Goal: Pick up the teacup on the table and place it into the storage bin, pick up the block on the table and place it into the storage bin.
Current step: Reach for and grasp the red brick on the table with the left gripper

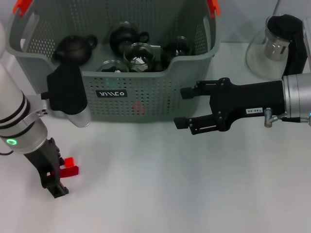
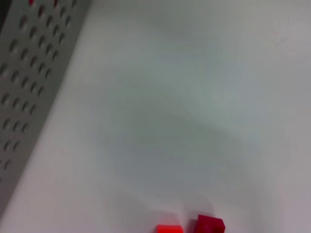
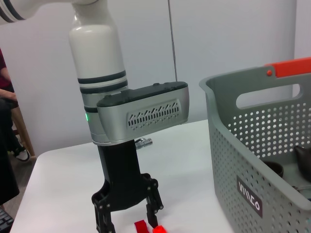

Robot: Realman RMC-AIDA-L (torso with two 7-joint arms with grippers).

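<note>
Red block (image 1: 69, 166) lies on the white table (image 1: 170, 194) in front of the storage bin (image 1: 146, 99), near the bin's left front corner and clear of its wall. The left gripper (image 1: 54, 180) points straight down over it with its fingers spread; in the right wrist view the block (image 3: 148, 227) sits low between the two fingers (image 3: 153, 209), with a little gap still showing on either side, so the jaws stand around it without clamping it. The left wrist view catches the block (image 2: 210, 225) as two red pieces side by side on the bare tabletop, with the bin's perforated wall (image 2: 29, 82) well off to one side. Inside the bin lie dark teapots (image 1: 73, 48) and glass cups (image 1: 138, 54). The right gripper (image 1: 187, 108) hangs level in front of the bin's right front corner, fingers apart and holding nothing. A glass jug (image 1: 272, 46) stands on the table behind the right arm.
</note>
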